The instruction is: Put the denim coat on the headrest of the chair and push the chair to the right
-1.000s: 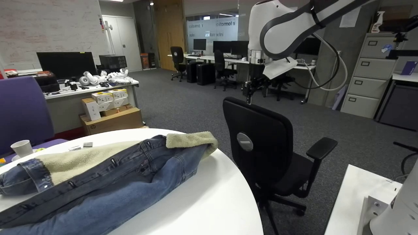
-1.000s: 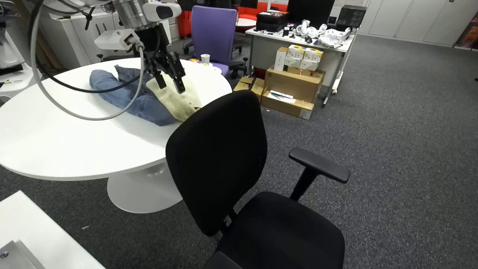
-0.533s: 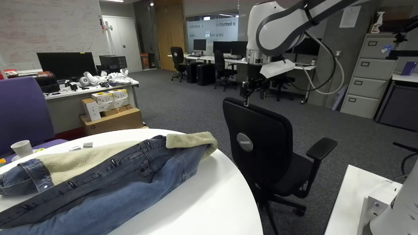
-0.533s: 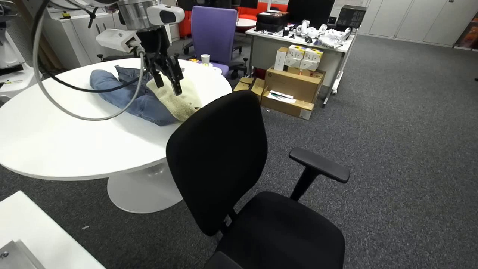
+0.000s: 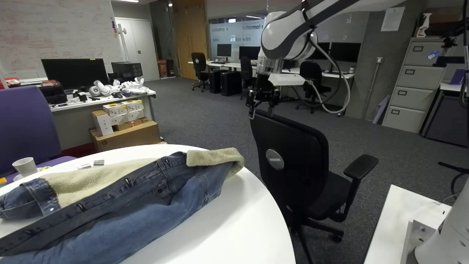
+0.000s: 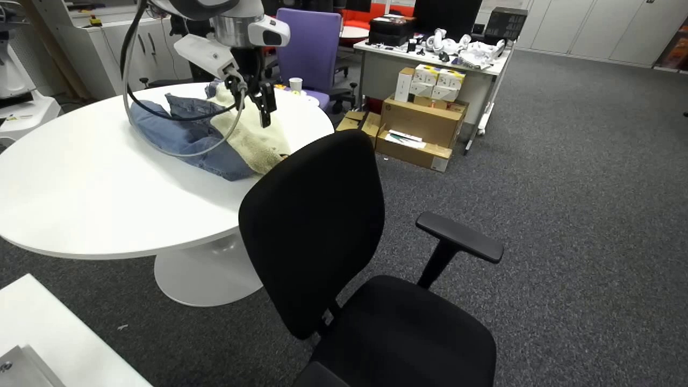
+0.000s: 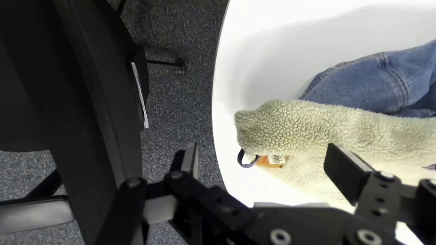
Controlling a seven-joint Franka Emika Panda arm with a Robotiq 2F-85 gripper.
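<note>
- Black two-fingered gripper (image 5: 261, 113) has shifted toward the round white table (image 5: 249, 220); its fingers stand spread apart.
- Blue denim coat (image 5: 126, 205) with cream fleece lining lies on that table.
- Tall-backed black padded office chair (image 5: 300, 168) stands just beside the table.

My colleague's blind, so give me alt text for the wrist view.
A blue denim coat with cream fleece lining lies on a round white table at right; an open, empty black robot hand shows at the bottom. A black office chair stands at left, on grey carpet.
</note>
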